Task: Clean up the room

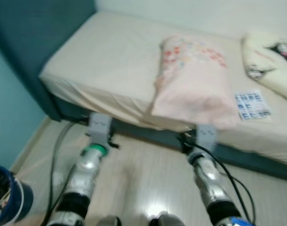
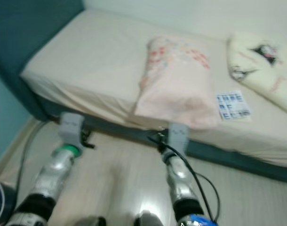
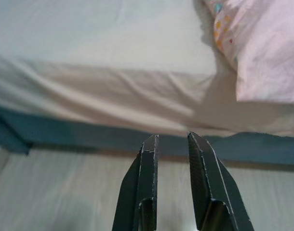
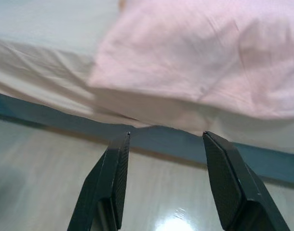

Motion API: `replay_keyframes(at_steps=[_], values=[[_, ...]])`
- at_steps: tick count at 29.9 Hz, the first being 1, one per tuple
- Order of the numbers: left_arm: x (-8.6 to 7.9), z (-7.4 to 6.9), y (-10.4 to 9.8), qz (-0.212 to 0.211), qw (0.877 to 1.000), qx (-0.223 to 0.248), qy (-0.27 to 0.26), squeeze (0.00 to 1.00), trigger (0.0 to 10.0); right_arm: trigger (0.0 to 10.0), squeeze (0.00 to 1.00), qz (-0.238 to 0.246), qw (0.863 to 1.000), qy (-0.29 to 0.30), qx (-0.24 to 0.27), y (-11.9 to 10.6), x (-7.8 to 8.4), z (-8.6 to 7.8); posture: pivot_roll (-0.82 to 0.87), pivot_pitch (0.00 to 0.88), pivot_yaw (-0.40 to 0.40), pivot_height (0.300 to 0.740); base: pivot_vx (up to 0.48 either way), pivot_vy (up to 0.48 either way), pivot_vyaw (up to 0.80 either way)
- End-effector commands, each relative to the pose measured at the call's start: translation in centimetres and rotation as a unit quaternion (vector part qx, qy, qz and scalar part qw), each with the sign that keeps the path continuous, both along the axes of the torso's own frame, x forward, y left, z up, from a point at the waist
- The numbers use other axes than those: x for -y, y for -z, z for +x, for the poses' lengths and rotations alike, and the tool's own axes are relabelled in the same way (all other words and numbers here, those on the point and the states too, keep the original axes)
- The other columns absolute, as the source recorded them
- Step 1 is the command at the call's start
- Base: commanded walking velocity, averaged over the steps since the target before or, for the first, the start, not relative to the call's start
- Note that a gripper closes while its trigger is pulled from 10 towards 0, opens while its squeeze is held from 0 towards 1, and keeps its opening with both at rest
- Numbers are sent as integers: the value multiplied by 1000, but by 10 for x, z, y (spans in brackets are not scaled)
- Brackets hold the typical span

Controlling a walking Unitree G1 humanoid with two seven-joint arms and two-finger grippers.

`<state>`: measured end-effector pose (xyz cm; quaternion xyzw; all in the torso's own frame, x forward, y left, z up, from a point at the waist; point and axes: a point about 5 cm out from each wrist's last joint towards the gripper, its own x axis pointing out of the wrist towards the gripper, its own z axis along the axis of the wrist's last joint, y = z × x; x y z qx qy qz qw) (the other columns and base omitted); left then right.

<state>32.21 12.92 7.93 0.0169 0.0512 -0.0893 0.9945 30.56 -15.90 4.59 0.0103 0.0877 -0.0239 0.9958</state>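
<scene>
Now, line by line:
Bed (image 1: 106,61): runs across the upper frame, cream sheet, dark teal base.
Pillow (image 1: 193,80): pink, flower-printed at its far end, lying on the bed centre-right, its near end at the mattress edge.
Second pillow (image 1: 270,59): cream with a cartoon print, upper right on the bed.
Sheet of paper (image 1: 251,104): blue print, flat on the bed just right of the pink pillow.
Left tool (image 3: 171,144): fingers a narrow gap apart, gripping nothing, held above the floor before the bed's edge, lower left.
Right tool (image 4: 166,139): fingers spread wide, empty, just below the pillow's near end.
Floor (image 1: 148,179): pale wood, cables trailing.
Bin (image 1: 9,195): dark blue, lower left corner.
</scene>
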Motion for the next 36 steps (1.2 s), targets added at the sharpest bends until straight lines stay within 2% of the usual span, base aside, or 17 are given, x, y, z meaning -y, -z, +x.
replay_keyframes(at_steps=[1, 7, 20, 28, 36], values=[[7, -4, 5, -7, 1000, -7, 10, 0, 10000, 10000, 0, -2, 1000, 12, -13, 7, 8, -5, 37, 106, 6, 740, 409, 0, -788], [5, -5, 6, -5, 1000, -7, 9, 0, 10000, 10000, 0, 0, 1000, 7, -19, 9, 5, -7, 38, 106, 0, 740, 405, 0, -796], [4, -3, 4, 3, 1000, -2, 14, 0, 10000, 10000, 0, 2, 1000, -9, -28, 12, -4, -6, 55, 70, -34, 740, 392, 0, -62], [0, -2, 5, -1, 1000, -3, 9, 0, 10000, 10000, 0, 4, 1000, -5, -19, 8, -2, -2, 46, 52, 2, 740, 383, 0, -760], [7, -1, 3, -3, 1000, -3, 22, 0, 10000, 10000, 0, 7, 1000, 8, -16, 9, 0, -4, 43, 59, 13, 740, 375, 0, 0]])
